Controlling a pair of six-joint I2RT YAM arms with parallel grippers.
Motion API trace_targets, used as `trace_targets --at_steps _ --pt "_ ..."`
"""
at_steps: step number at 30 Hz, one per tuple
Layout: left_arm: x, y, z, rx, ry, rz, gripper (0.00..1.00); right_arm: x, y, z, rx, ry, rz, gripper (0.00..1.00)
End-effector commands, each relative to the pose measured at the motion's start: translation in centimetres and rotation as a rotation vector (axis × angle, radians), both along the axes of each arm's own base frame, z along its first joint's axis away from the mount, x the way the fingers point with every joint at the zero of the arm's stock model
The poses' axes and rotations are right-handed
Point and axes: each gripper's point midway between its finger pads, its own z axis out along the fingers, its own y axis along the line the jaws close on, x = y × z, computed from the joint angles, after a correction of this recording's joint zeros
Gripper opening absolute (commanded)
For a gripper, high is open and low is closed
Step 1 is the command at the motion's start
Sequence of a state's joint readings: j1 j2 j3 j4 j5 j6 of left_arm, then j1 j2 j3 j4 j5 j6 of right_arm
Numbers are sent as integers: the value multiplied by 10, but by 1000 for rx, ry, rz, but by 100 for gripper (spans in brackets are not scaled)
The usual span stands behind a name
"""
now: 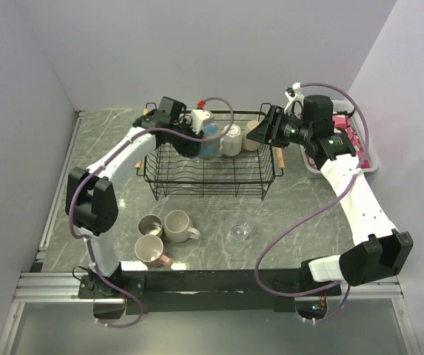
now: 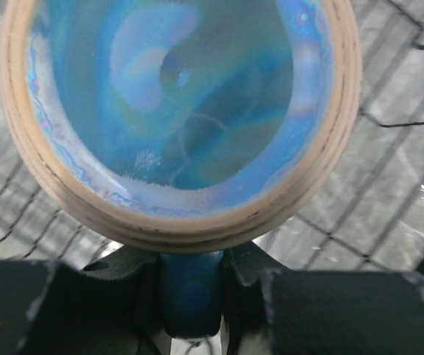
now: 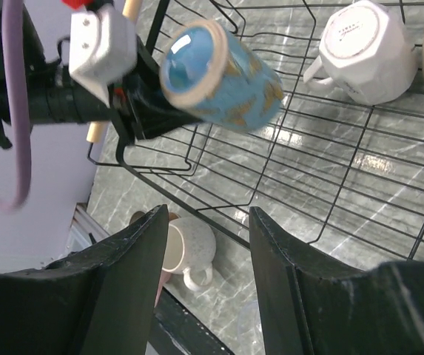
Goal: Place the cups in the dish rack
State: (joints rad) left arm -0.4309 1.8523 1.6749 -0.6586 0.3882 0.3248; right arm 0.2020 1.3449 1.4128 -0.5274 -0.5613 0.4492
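Left gripper [image 2: 191, 307] tight on blue mug [image 2: 182, 103]

I count two white mugs [image 1: 231, 139] [image 1: 179, 225], one pink mug [image 1: 149, 251], one blue mug [image 1: 210, 139], one tan cup [image 1: 252, 135], one steel cup [image 1: 149, 224] and one clear glass [image 1: 241, 231]. One dish rack [image 1: 204, 188].

Overhead view: even, diffuse light from above, bright on the pale walls, with soft, short shadows under the dish rack [image 1: 204, 189] and the arms. The grey table [image 1: 219, 214] carries a mild sheen, and fine detail is somewhat soft. Left wrist view: the blue mug [image 2: 182, 96] fills the frame at close range, its glaze showing iridescent reflections and a pale, hazy highlight. The rack wires behind are blurred, and the left gripper [image 2: 191, 296] is dark and underexposed. Right wrist view: straight wires bow toward the edges. The near fingers [image 3: 123, 288] of the right gripper [image 3: 208, 222] are black and soft, and white glare patches lie on the table.
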Motion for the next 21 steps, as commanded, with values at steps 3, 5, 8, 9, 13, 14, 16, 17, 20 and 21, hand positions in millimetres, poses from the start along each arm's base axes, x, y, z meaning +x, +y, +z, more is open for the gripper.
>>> trace_targets --at_steps 3,5,8,9,13,14,16,17,20,21 --pt "-9 -68 45 -148 -137 -183 1 -9 -9 29 13 -96 -29 55" --pt "-12 -80 40 -156 -134 -206 1 -13 -11 30 12 -101 -35 55" --pt "-14 -95 33 -164 -134 -235 1 -17 -16 28 5 -94 -48 55" --pt "-13 -98 33 -168 -135 -238 1 -18 -16 28 3 -97 -49 55" --pt "-5 -110 16 -166 -116 -239 1 -25 -25 30 -5 -102 -73 55" --pt "-3 -113 15 -166 -115 -239 1 -26 -26 30 -5 -101 -76 55" --pt "4 -119 8 -166 -105 -234 1 -30 -30 30 -10 -99 -83 55" --pt "8 -123 13 -173 -117 -235 1 -31 -32 30 -11 -100 -87 55" --pt "19 -134 8 -175 -115 -229 1 -38 -38 29 -21 -97 -97 55" --pt "21 -137 7 -175 -119 -230 1 -39 -41 30 -31 -104 -104 55"
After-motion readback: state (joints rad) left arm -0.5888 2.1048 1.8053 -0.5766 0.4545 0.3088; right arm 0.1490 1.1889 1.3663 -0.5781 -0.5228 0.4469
